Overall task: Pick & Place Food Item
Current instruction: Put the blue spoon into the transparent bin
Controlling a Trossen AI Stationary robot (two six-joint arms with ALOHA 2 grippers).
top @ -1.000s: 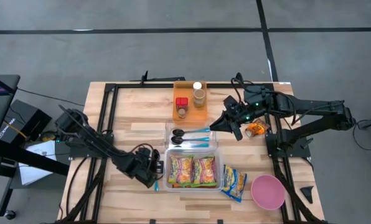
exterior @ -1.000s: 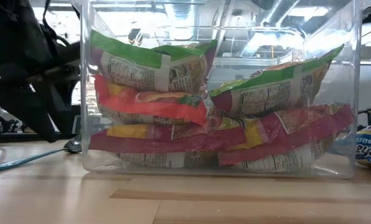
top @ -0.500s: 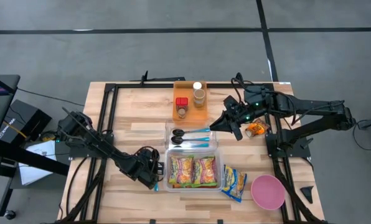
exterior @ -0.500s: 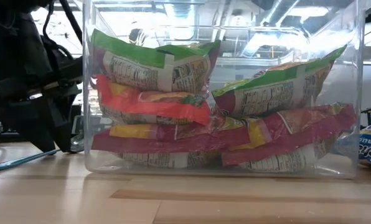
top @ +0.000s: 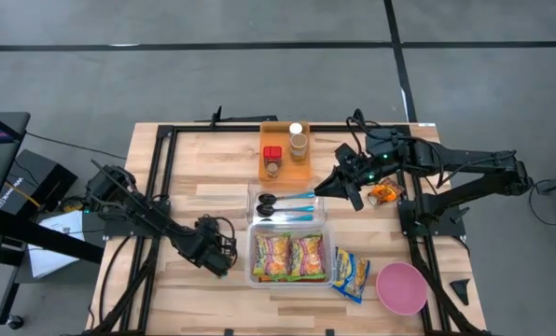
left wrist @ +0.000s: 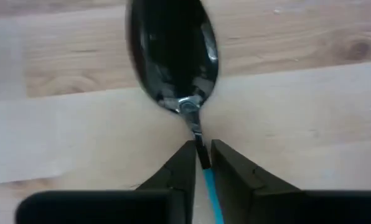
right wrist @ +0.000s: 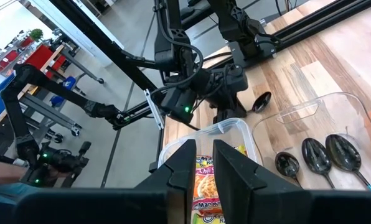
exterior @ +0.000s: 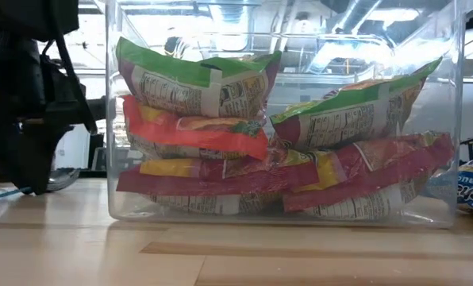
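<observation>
Left hand [top: 224,259], lower centre-left of the high view, low over the wooden desk [top: 194,201]. Left wrist view: fingers [left wrist: 184,163] nearly together, pinching the thin neck of a black-bowled spoon with a blue handle [left wrist: 176,62]; bowl lies on the wood just ahead of the fingertips, blue handle runs back between them.

Just right of this hand: clear plastic bin [top: 254,250], lower centre of the high view, stacked with red, yellow and green snack packets [top: 289,256]. In the low view the packets [exterior: 195,87] fill the bin in two piles; the hand is the dark mass at left.

Directly above the bin: smaller clear tray [top: 254,191] with three more black spoons, blue-handled [top: 287,203].

Right hand [top: 336,184], centre-right of the high view, hangs above the tray's right edge; fingers [right wrist: 184,167] a narrow gap apart, nothing between them.

Further out: orange tray [top: 268,131] with small jars, top centre; blue-and-yellow sauce packet [top: 351,274] and pink bowl [top: 400,287], lower right.
</observation>
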